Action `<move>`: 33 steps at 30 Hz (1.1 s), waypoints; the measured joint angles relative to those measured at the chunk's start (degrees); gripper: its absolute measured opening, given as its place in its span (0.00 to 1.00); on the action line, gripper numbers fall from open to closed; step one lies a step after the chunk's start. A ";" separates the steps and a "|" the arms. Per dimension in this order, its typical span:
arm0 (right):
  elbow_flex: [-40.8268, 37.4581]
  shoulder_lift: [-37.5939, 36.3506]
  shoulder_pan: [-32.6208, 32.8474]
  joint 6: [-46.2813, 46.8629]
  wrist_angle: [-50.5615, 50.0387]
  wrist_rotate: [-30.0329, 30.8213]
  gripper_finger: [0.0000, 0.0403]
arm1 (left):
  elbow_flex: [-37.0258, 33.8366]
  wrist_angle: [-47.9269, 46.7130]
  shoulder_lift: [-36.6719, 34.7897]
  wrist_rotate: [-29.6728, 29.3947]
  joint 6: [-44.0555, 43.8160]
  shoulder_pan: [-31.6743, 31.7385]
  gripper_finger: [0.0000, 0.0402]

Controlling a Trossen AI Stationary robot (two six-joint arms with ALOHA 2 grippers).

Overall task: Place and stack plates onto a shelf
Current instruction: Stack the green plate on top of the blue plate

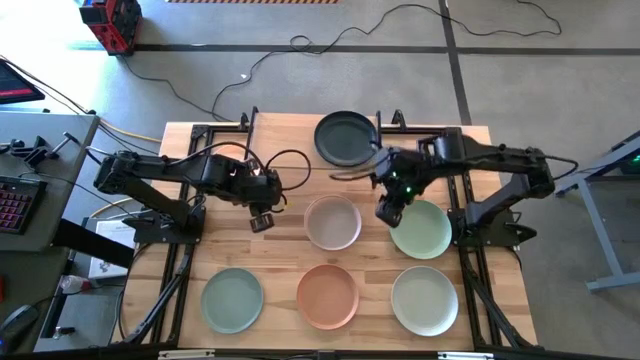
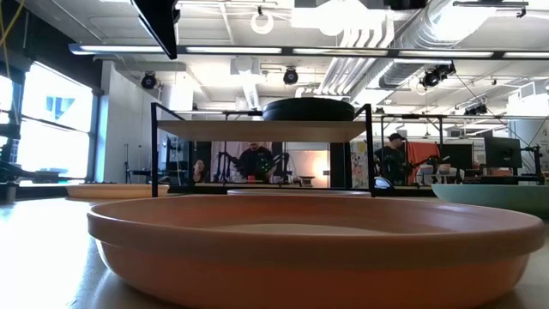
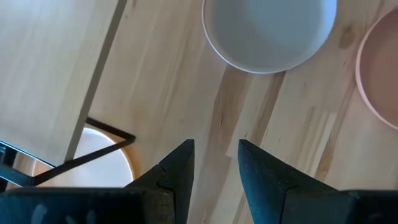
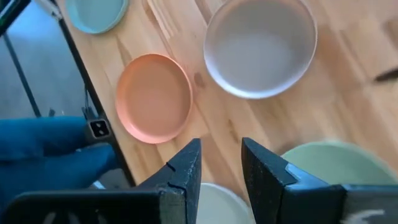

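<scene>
The shelf (image 1: pixel 290 135) stands at the table's far side with a black plate (image 1: pixel 345 137) resting on top of it (image 2: pixel 309 109). A peach plate (image 3: pixel 102 162) lies under its left end. On the table lie a whitish plate (image 1: pixel 332 222), a pale green one (image 1: pixel 421 229), and in the near row a sage green (image 1: pixel 232 300), a terracotta (image 1: pixel 327 296) and a whitish plate (image 1: pixel 424 300). My left gripper (image 1: pixel 262 220) hangs open above bare wood, left of the middle whitish plate. My right gripper (image 1: pixel 388 212) hangs open between that plate and the pale green one.
Black frame rails (image 1: pixel 180 270) run along both sides of the table, and the arm bases stand at its left and right. Bare wood lies between the shelf and the middle plates. People and benches show in the room beyond the shelf (image 2: pixel 257 159).
</scene>
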 joint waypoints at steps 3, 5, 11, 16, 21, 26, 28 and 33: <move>0.00 0.02 4.15 9.99 0.00 2.63 0.23 | 0.00 0.06 0.00 -0.02 1.79 0.00 0.28; 0.00 0.02 7.18 16.82 0.00 5.20 0.23 | 0.00 0.22 0.00 -0.02 3.49 0.00 0.28; 0.00 0.35 16.41 33.62 -0.09 14.79 0.23 | 0.00 3.65 0.00 -0.02 9.99 0.00 0.28; -1.40 1.76 23.00 40.26 -1.68 21.89 0.23 | 0.00 6.33 0.00 -0.02 13.14 0.00 0.28; -6.75 3.42 26.28 48.21 -1.90 22.45 0.23 | 0.00 6.61 0.00 0.73 13.22 0.00 0.28; -12.64 4.49 27.54 52.16 -0.03 23.66 0.23 | 0.00 6.58 0.00 1.51 13.22 0.00 0.28; -15.02 4.59 27.57 53.00 0.81 23.66 0.23 | 0.00 6.58 0.00 1.51 13.04 0.00 0.28; -21.31 4.59 27.07 53.12 4.03 23.00 0.23 | 0.00 6.58 0.00 1.51 11.61 0.00 0.28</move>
